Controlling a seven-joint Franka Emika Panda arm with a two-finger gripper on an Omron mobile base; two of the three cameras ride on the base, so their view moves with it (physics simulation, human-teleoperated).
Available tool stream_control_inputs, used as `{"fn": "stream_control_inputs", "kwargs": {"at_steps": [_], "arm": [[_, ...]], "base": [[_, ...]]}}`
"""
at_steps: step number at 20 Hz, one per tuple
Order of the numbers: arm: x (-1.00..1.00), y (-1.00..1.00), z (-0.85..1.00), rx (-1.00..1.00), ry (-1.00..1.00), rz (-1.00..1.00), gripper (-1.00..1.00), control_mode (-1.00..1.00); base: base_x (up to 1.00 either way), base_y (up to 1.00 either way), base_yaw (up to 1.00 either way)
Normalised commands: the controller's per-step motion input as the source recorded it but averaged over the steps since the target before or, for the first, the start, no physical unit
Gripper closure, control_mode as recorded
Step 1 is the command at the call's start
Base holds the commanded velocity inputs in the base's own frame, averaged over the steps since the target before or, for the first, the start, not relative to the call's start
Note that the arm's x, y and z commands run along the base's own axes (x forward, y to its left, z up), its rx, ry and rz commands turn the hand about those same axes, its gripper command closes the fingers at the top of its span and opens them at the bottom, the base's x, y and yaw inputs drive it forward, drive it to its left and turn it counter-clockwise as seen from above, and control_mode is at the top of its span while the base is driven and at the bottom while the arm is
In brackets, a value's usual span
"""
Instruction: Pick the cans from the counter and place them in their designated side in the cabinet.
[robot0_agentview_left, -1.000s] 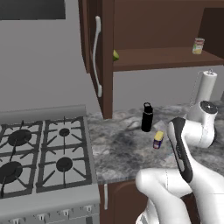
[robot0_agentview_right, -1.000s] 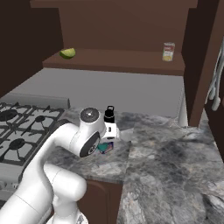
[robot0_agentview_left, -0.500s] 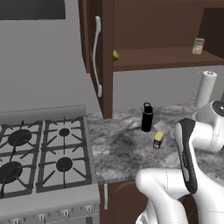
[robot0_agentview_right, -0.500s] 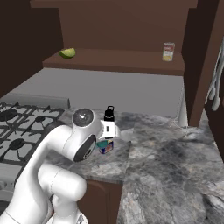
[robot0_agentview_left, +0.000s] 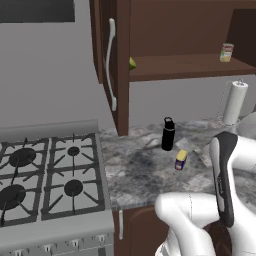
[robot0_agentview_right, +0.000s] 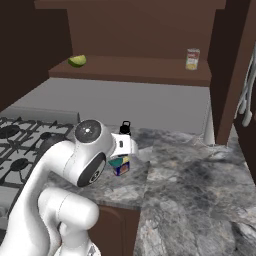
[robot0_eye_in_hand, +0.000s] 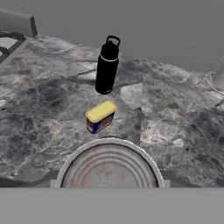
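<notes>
The jaws hold the small teal can (robot0_agentview_right: 117, 162), its round grey metal end (robot0_eye_in_hand: 109, 166) sitting right at the camera in the hand view, though the fingertips themselves are hidden, so how far they stand apart cannot be told; I judge them closed on it because the can hangs above the grey-and-white marbled worktop (robot0_eye_in_hand: 175, 127) beside the white arm's wrist. At twelve o'clock from it in the hand view, the dark blue can with the yellow top (robot0_eye_in_hand: 101, 117) rests on the stone, awaiting its own turn, and further toward twelve stands the tall black bottle (robot0_eye_in_hand: 107, 65), upright and apart. High above, the dark brown wall cabinet's inner shelf (robot0_agentview_right: 150, 72) lies open, its door with the long curved silver handle (robot0_agentview_left: 111, 65) swung aside, with a pale labelled can (robot0_agentview_right: 192, 59) at its right end, which probably marks the cans' side, and a green fruit (robot0_agentview_right: 77, 61) at the left.
</notes>
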Motion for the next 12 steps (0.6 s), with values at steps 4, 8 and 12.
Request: {"fn": "stream_control_inputs", "kwargs": {"at_steps": [4, 8, 12], "arm": [[-0.19, 0.0, 0.43, -0.02, -0.09, 0.0, 1.0, -1.0], [-0.11, 0.0, 0.45, 0.0, -0.06, -0.03, 1.0, -1.0], [-0.16, 0.0, 0.43, 0.0, -0.02, -0.05, 1.0, -1.0]], "base": [[0.0, 0.0, 0.0], [0.0, 0.0, 0.0], [0.0, 0.0, 0.0]]}}
